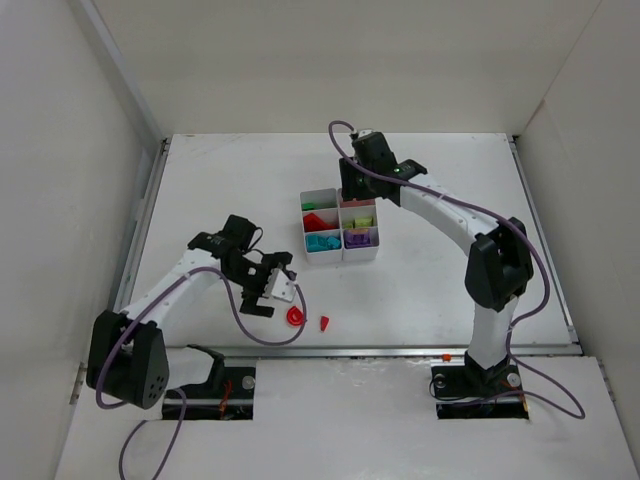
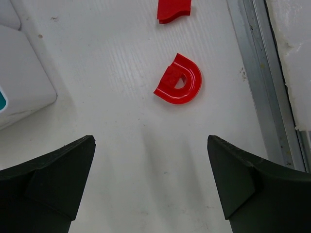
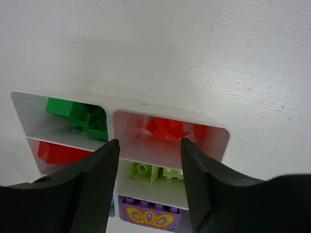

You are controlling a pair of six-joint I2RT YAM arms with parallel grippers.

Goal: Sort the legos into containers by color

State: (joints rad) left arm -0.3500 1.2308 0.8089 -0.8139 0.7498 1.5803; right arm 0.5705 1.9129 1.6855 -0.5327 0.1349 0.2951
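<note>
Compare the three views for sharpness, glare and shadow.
Left wrist: the red arch piece is sharp, with glossy highlights on its rim. Right wrist: orange-red pieces tint the organiser's white wall pink. Top external: even light, only faint shadows.

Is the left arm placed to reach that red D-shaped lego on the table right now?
Probably yes. The left pincer is open, and the red D-shaped lego lies on bare table just ahead of it, with nothing between; the other red piece lies apart, farther on.
</note>
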